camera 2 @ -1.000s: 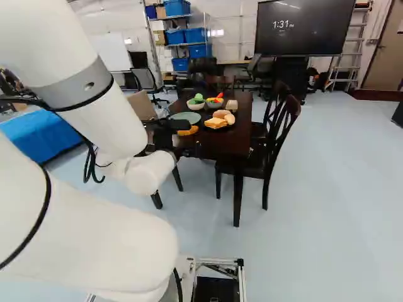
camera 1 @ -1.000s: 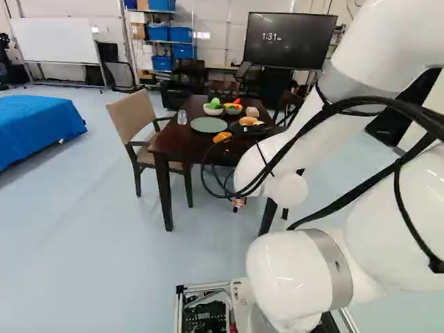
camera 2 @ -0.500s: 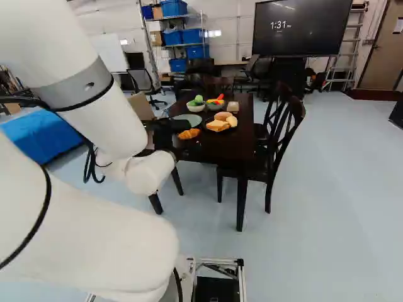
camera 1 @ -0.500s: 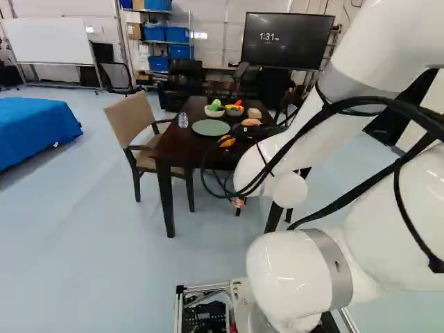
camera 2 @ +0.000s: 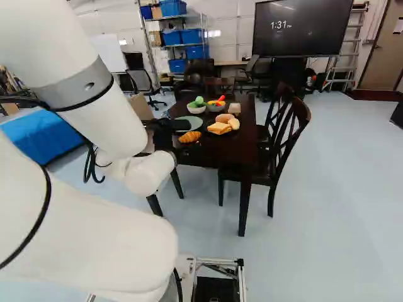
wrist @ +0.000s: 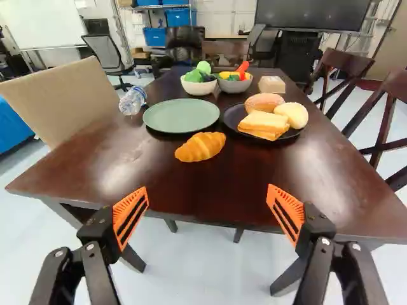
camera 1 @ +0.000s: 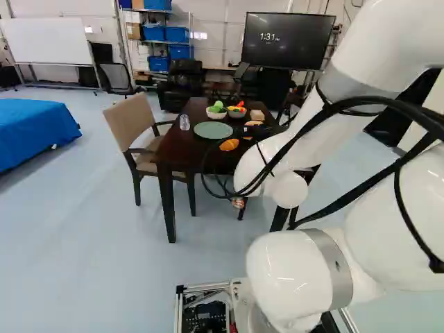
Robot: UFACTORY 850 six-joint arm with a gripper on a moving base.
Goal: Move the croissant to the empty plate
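Note:
My gripper (camera 2: 176,124) reaches toward the table's near side; in the wrist view the gripper (wrist: 208,213) stands wide open at the table's near edge, nothing between its fingers. Ahead of it the orange-brown croissant (wrist: 200,147) lies on the bare dark tabletop, also visible in the left base view as a croissant (camera 1: 229,144). Just beyond the croissant is the empty green plate (wrist: 181,115). Beside that, a black plate (wrist: 233,117) holds a sandwich (wrist: 262,125) and two bread rolls.
Two bowls (wrist: 198,88) of toy vegetables and a small box (wrist: 271,85) stand farther back on the table (wrist: 114,165). A clear bottle (wrist: 133,100) lies beside the green plate. A beige chair (camera 1: 133,125) and dark chairs (camera 2: 291,141) flank the table.
The base has moved closer to the table, so the table and its things come nearer in both base views. The arm holds its pose over its lowest joint.

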